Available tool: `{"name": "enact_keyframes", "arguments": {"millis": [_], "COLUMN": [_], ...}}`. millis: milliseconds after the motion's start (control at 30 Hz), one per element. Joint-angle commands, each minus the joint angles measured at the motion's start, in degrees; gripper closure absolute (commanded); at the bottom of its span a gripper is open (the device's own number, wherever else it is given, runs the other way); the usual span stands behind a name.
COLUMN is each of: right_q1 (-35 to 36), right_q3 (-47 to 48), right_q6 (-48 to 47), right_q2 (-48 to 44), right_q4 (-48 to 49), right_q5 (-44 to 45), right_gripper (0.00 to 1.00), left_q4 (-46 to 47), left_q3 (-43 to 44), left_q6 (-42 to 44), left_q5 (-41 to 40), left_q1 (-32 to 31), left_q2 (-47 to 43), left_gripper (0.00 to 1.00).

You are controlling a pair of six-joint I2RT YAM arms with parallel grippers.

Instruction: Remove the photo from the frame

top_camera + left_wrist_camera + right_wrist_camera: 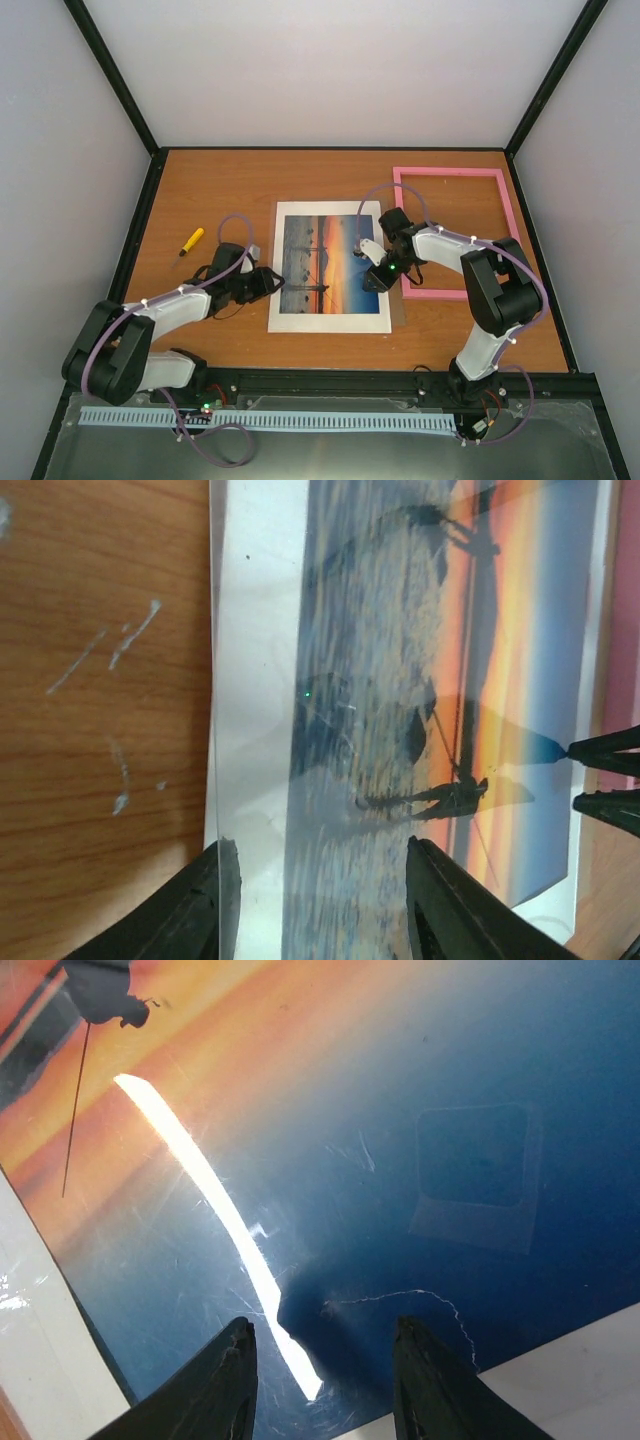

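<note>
The left gripper's (320, 880) two dark fingers (205, 910) fill the bottom of its wrist view. They stand parted and clasp nothing, one at the outer edge of the white mat (255, 680) and the other over the photo (400, 680), with the mat's border showing between them. In the right wrist view the right gripper (320, 1345) also has its fingers (225, 1380) spread and unclenched. Their tips are low over the blue part of the photo (400, 1110), and only the flat print lies between them. Whether either pair of tips presses on the surface cannot be told. The surface is glossy and scratched, with a bright streak of glare running down between the right gripper's fingers; whether a clear sheet lies over it is uncertain. From above, the photo (318, 262) lies flat on the wooden table (220, 190) between the two grippers, sitting in the opening of the white mat (330, 320), which surrounds it on all sides. The left gripper (275, 285) is at the mat's left edge and the right gripper (370, 280) is at the photo's right edge. The frame (455, 173) lies flat beyond the right gripper, on the side away from the photo. Only bare tabletop shows through its opening, and the right arm crosses its left side and near right corner. A small yellow screwdriver (192, 240) lies on the table outside the left gripper, well apart from the mat.
</note>
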Motion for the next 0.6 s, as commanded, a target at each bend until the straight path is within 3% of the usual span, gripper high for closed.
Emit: {"name": "enact_keyframes", "arguments": {"millis": [0, 233, 567], "right_q1": [0.31, 0.29, 0.29], "right_q3": [-1.45, -1.23, -1.28], "right_q6": [0.25, 0.19, 0.09], "right_q2": [1.99, 2.48, 2.82], "right_q4": [-1.86, -1.90, -2.06], "right_q5": [3.55, 3.49, 3.46], "right_gripper": [0.64, 0.64, 0.64], "left_q4": [-6.01, -6.87, -3.48], "left_q3": [3.26, 2.25, 0.71], "left_q6": [0.11, 0.58, 0.32], "left_q5": [-1.98, -0.80, 4.85], "left_q1": [-0.22, -0.22, -0.22], "left_q2": [0.44, 1.25, 3.57], "left_gripper": [0.51, 0.44, 0.45]}}
